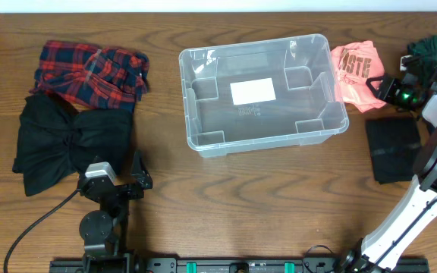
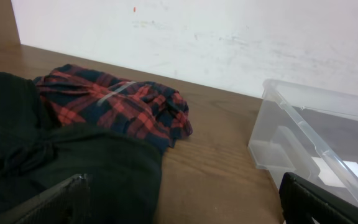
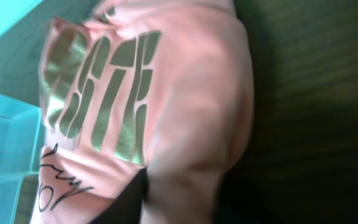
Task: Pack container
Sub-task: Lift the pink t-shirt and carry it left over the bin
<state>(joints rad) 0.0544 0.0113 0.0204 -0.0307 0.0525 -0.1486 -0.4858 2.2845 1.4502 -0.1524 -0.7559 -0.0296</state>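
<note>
The container (image 1: 264, 136), a clear plastic bin with a white label on its base, stands empty at the table's middle; it also shows in the left wrist view (image 2: 303, 124). To its right lies a pink shirt (image 1: 353, 72) with printed letters. My right gripper (image 1: 381, 87) is at that shirt's right edge, and in the right wrist view a raised fold of the pink shirt (image 3: 185, 93) is pinched between the dark jaws of the gripper (image 3: 185, 199). My left gripper (image 1: 127, 182) rests open near the front left, with nothing between its fingers (image 2: 61, 202).
A red plaid shirt (image 1: 89, 72) and a black garment (image 1: 59, 140) lie left of the bin. A folded black cloth (image 1: 393, 148) sits at the right, and a dark green garment (image 1: 435, 49) at the far right corner.
</note>
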